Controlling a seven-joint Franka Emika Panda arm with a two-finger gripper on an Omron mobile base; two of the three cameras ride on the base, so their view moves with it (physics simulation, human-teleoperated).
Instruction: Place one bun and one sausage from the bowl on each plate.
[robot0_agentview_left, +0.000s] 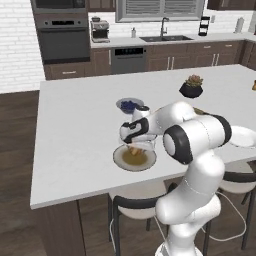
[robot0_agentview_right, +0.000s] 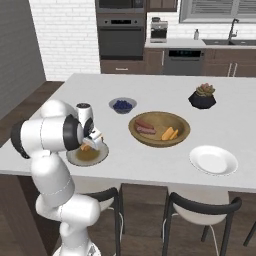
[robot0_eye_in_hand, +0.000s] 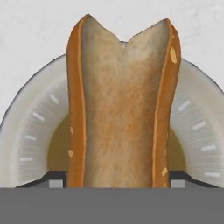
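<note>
Near the counter's front edge, bun (robot0_eye_in_hand: 122, 105) held over grey-rimmed plate (robot0_agentview_left: 120, 161)
Gripper (robot0_eye_in_hand: 118, 179) clamps the bun's sides; fingertips (robot0_eye_in_hand: 54, 178) mostly hidden

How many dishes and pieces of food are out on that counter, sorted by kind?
Plates: 2, olive-brown plate, white plate
Bowls: 2, wooden bowl, berry bowl
Buns: 2, held bun, bun in bowl
Sausages: 2
Total: 8
</note>
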